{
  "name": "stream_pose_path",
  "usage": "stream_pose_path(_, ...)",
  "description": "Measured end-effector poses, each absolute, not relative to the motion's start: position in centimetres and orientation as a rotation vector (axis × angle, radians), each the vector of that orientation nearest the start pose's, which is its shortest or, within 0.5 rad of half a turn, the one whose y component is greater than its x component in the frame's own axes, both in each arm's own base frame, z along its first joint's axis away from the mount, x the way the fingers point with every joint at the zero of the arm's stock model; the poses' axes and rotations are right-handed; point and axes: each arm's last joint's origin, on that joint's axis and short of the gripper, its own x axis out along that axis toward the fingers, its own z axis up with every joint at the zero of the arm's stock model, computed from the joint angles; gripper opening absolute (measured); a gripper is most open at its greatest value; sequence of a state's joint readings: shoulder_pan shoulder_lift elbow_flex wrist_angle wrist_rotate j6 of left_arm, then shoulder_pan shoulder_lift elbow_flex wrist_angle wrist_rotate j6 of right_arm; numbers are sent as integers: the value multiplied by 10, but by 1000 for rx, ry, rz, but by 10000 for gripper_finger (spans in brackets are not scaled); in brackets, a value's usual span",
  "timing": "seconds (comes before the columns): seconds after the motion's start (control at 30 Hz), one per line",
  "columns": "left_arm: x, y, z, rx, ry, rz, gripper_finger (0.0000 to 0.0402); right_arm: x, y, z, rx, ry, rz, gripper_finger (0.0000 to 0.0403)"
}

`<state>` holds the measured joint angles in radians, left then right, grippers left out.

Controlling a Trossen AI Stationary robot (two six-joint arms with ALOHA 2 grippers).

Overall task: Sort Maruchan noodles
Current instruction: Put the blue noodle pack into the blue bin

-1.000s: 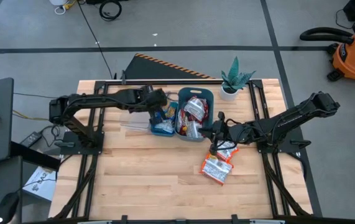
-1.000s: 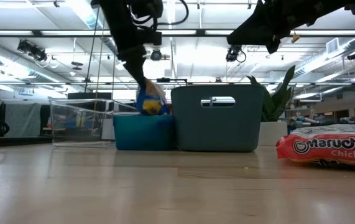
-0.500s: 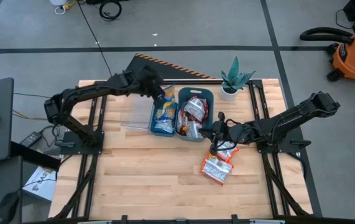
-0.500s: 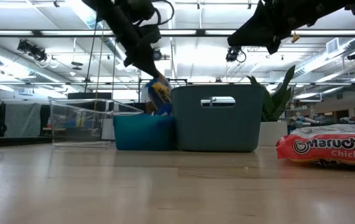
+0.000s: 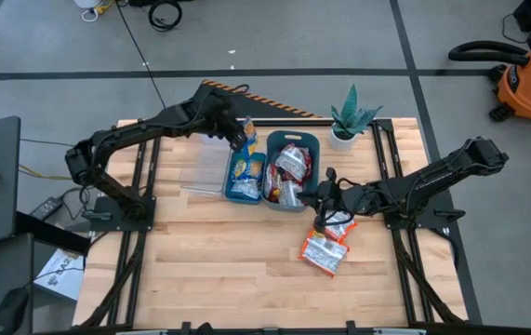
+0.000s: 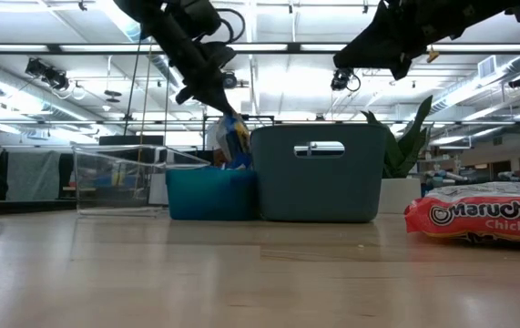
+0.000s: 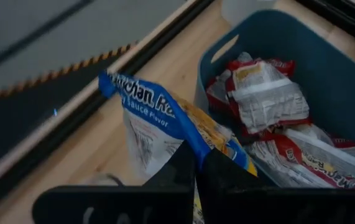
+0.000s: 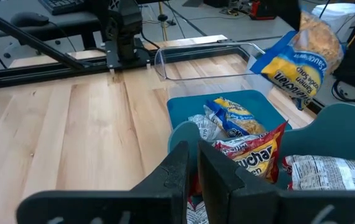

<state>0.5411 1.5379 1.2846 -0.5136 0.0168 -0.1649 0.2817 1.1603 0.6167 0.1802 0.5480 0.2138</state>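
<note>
While the left gripper (image 5: 244, 133) pinches a yellow-and-blue packet (image 5: 248, 129) above the far end of the small blue bin (image 5: 245, 177), its fingers hold the packet near its top edge. The right gripper (image 5: 321, 221) is empty beside the grey bin (image 5: 292, 170). Two packets (image 5: 326, 248) lie on the table (image 5: 209, 270).
</note>
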Motion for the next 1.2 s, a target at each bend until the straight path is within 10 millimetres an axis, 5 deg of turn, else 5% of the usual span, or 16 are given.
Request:
stream_pose_path(0.63, 306, 129, 297, -573, 671, 533, 9, 237, 53, 238, 70, 298, -293, 39)
stream_pose_path(1.0, 314, 92, 288, -488, 779, 572, 9, 237, 54, 239, 77, 290, -277, 39)
stream_pose_path(1.2, 320, 94, 286, -460, 738, 626, 9, 238, 54, 241, 82, 272, -274, 39)
